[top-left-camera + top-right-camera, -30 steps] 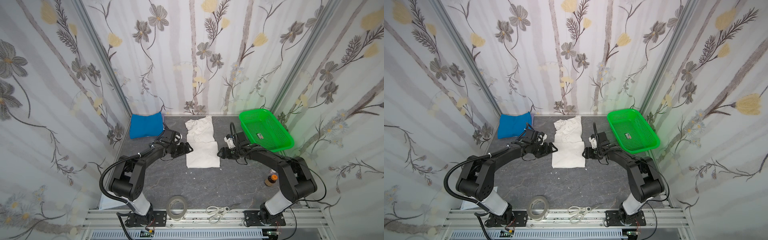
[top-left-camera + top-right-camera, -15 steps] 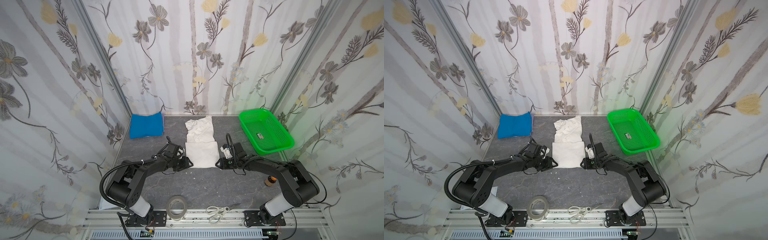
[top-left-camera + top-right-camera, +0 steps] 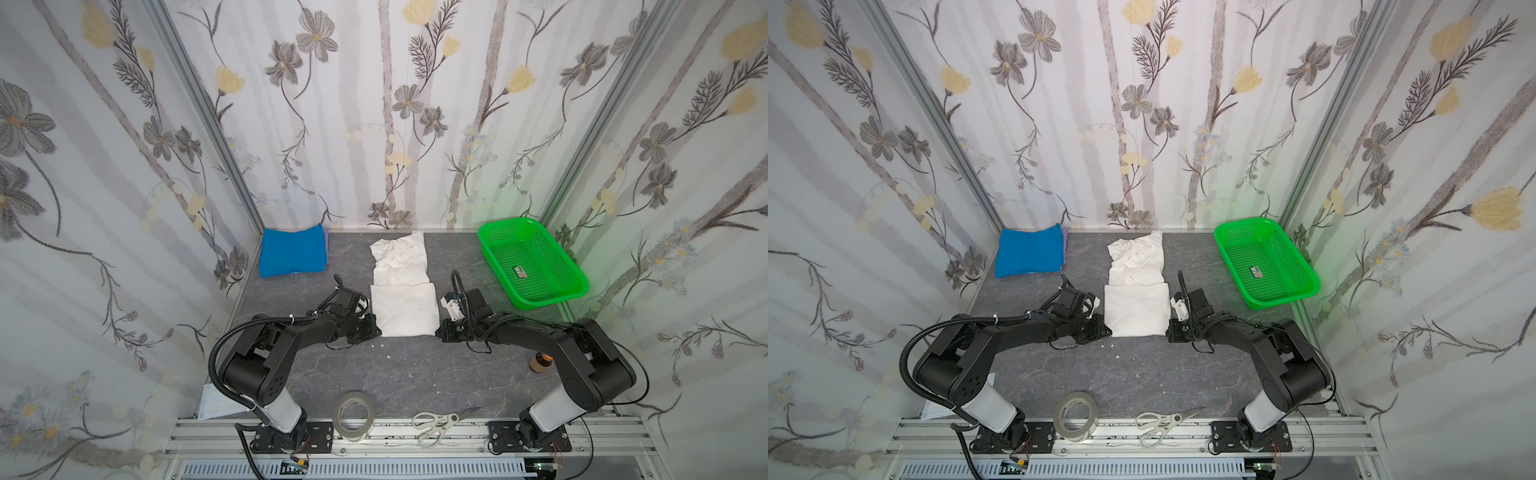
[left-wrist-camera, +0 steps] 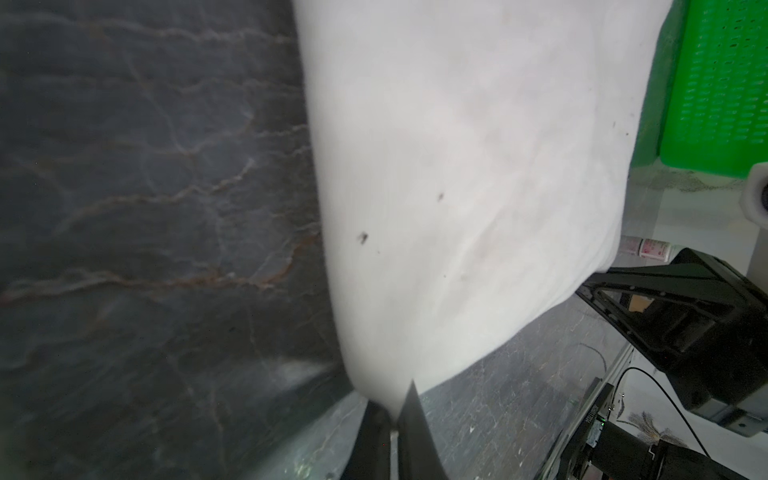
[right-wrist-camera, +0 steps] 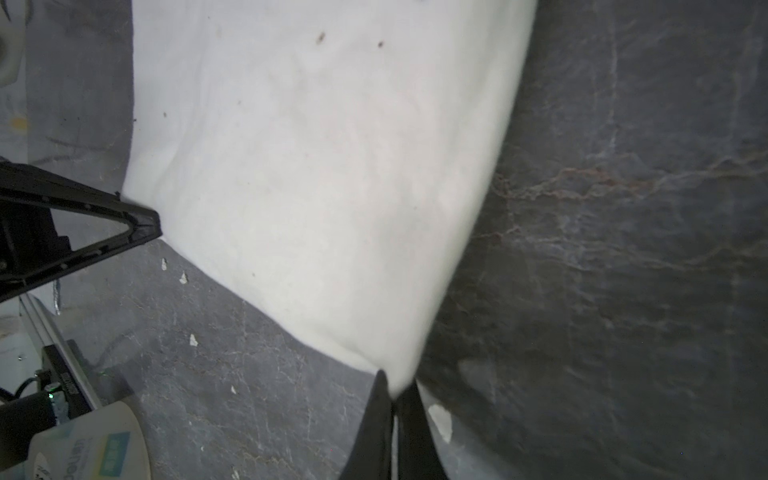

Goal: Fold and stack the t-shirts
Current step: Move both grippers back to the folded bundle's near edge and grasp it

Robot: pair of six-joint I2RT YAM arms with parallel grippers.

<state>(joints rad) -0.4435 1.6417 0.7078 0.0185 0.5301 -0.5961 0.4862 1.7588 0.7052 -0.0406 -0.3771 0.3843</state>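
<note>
A white t-shirt lies mid-table in both top views, its near half a flat folded rectangle and its far half crumpled. My left gripper is shut on the shirt's near-left corner. At the near-right corner my right gripper is likewise shut on the cloth. Both wrist views show the white cloth running into closed jaws. A folded bright blue t-shirt rests at the back left, apart from both grippers. No print shows on the white shirt.
A green mesh basket stands at the back right with a small label inside. A tape roll and scissors lie at the front rail. A small brown bottle stands by the right arm. White scraps dot the dark mat.
Both grippers slid along the white shirt's sides toward the front, reached its near corners and closed on them.
</note>
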